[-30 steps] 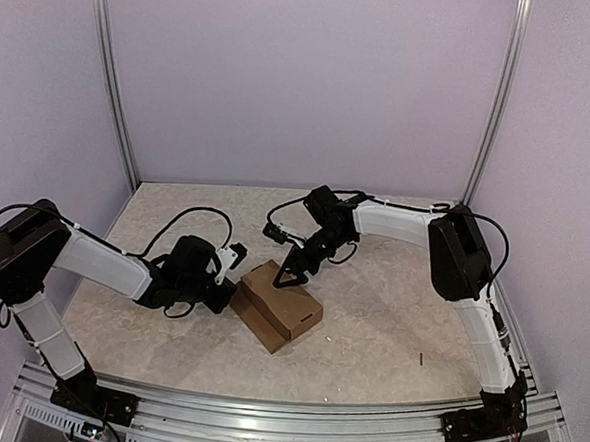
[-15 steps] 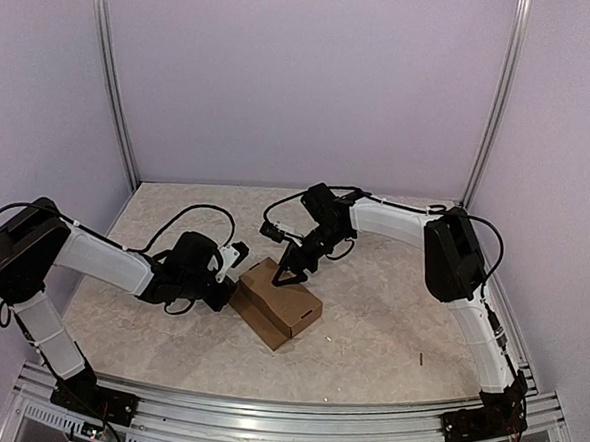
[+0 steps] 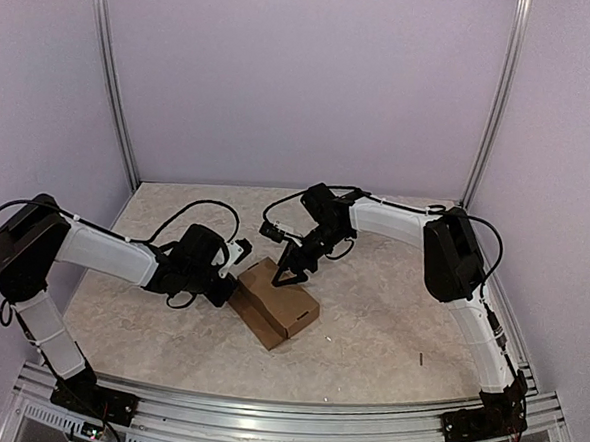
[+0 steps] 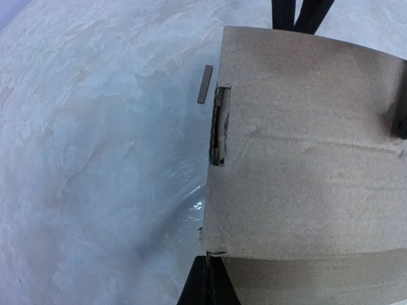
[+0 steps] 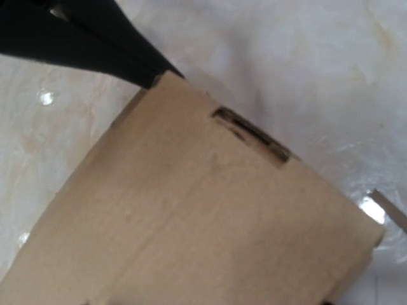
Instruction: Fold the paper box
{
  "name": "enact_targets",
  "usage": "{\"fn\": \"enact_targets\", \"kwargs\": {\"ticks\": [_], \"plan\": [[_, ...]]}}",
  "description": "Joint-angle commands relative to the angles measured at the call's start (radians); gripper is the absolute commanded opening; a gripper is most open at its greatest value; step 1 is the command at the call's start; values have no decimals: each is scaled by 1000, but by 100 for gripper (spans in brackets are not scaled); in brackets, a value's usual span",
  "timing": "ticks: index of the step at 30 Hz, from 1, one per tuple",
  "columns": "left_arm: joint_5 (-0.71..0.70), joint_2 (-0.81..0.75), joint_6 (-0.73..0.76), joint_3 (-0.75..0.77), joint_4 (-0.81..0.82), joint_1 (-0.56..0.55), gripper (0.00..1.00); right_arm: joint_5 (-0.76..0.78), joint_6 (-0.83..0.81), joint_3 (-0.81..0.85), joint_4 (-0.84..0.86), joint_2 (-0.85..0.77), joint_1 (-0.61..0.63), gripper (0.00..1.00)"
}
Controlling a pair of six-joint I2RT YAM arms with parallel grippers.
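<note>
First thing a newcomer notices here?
The brown paper box, already folded into shape, sits mid-scene between the two arms. The right arm reaches in from the far side, jaws spread over the box's far corner; the left arm is at its left side, jaws shut.

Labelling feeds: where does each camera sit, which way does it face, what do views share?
Top external: above, behind the bases, looking down on the table; both arms, left gripper and right gripper at the box.
Left wrist: looks along its shut fingers at the box's side; right gripper's fingers beyond.
Right wrist: looks down on the box; left gripper's tip at its corner, own fingers barely show.
Shared: both wrist views show the slot and scrap.
</note>
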Motion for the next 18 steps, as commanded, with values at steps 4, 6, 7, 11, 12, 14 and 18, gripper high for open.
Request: {"fn": "enact_targets", "kwargs": {"ticks": [4,6,7,11,12,14,18], "plan": [[-34,27,-11,89,28,5,0,-108,-55,-9,-61,44,96,73],[-39,35,-10,101,19,4,0,-103,-51,-9,-58,46,96,73],[-44,38,-9,105,12,4,0,-99,-47,-9,-58,47,95,73],[-48,42,-14,103,-2,4,0,-93,-29,-9,-58,47,84,73],[-47,43,-16,103,-8,5,0,-94,-22,-8,-58,47,75,73],[-45,45,-20,98,-12,4,0,-97,-5,-8,-58,45,58,73],[-35,40,-27,79,10,3,5,-103,21,-17,-56,23,21,73]]}}
